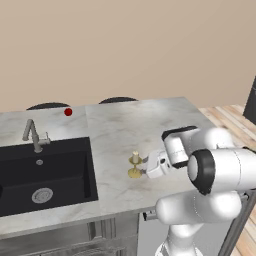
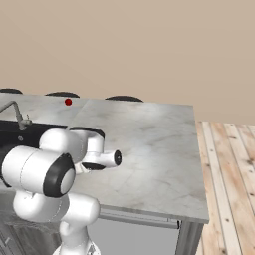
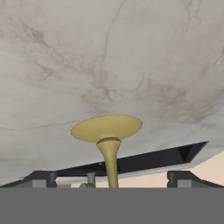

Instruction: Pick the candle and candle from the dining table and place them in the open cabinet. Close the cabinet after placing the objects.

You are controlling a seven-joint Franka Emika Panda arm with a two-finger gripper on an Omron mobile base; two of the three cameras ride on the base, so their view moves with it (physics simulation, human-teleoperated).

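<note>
Even, soft rendered light is falling everywhere, bright without glare. The bench is showing faint shading only; the sink is staying darkest. Edges are looking slightly jagged, and the hand view is reading soft and upside down around the holder.

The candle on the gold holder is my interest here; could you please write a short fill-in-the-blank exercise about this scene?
1. The candle stands on a slim ____ stemmed holder.
2. It stands upright on the marbled dining table, to the right of the black ____.
3. The gripper is at the candle holder with its jaws ____.
4. A small ____ dot lies behind the faucet.

Missing words: gold; sink; open; red
</note>
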